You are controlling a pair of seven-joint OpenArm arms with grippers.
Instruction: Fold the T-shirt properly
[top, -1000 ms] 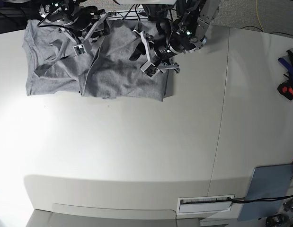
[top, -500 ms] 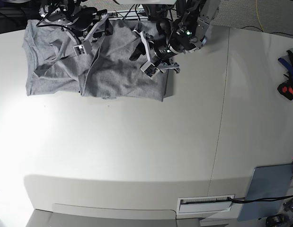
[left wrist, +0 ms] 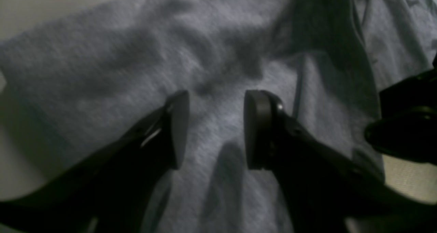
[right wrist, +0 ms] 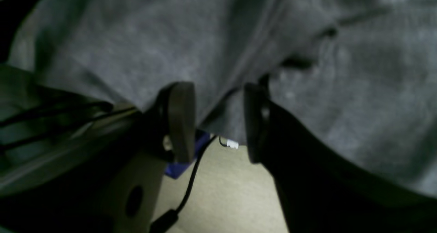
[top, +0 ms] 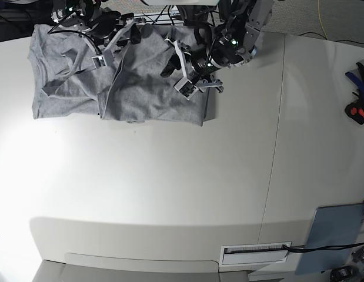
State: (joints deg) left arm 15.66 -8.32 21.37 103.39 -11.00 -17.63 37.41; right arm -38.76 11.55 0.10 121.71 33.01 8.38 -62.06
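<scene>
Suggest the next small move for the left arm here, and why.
Probably lower the left gripper and close it on the T-shirt: its jaws stand open just over bare grey cloth with nothing between them, and the shirt lies rumpled and only partly folded.

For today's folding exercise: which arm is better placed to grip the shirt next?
Probably the right: its open claw straddles the shirt edge. The left claw, also open, hovers over flat cloth.
</scene>
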